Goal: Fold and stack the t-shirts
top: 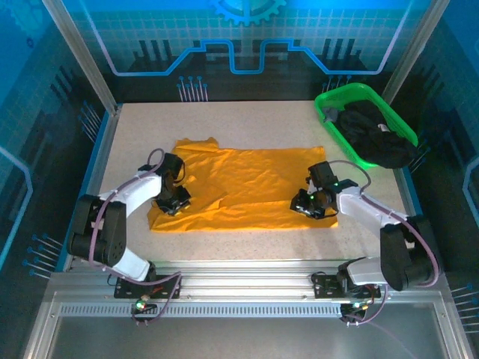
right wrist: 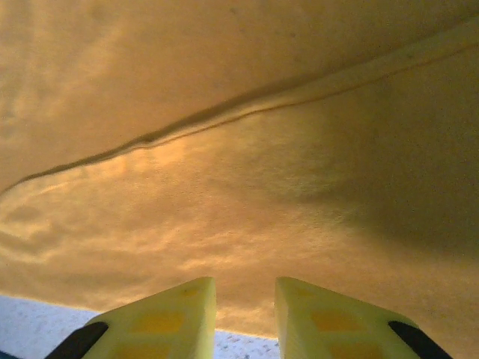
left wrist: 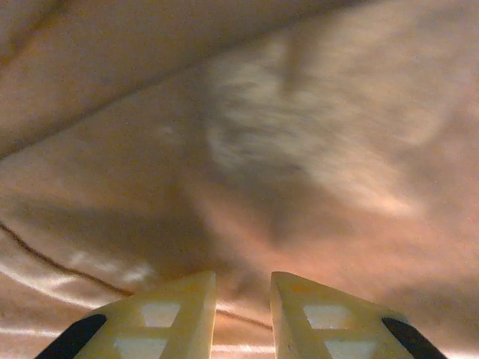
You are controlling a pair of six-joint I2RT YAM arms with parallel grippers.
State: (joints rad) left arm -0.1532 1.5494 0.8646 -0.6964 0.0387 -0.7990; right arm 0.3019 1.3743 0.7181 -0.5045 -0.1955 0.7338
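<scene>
One bright orange-yellow t-shirt [top: 247, 187] lies spread flat across the middle of the table. My left gripper [top: 174, 203] sits low over the shirt's left edge. In the left wrist view its fingers [left wrist: 179, 314] stand a little apart over the cloth [left wrist: 299, 149], with a seam running under the gap and nothing pinched between them. My right gripper [top: 305, 206] is down at the shirt's lower right part. In the right wrist view the right gripper [right wrist: 245, 284] is slightly open above the shirt's edge [right wrist: 239, 224], and bare table shows in the gap.
A green plastic basket [top: 329, 101] stands at the back right, holding dark clothing [top: 374, 138]. Speckled table top [top: 247, 123] runs behind and in front of the shirt. Metal frame rails border the table on both sides.
</scene>
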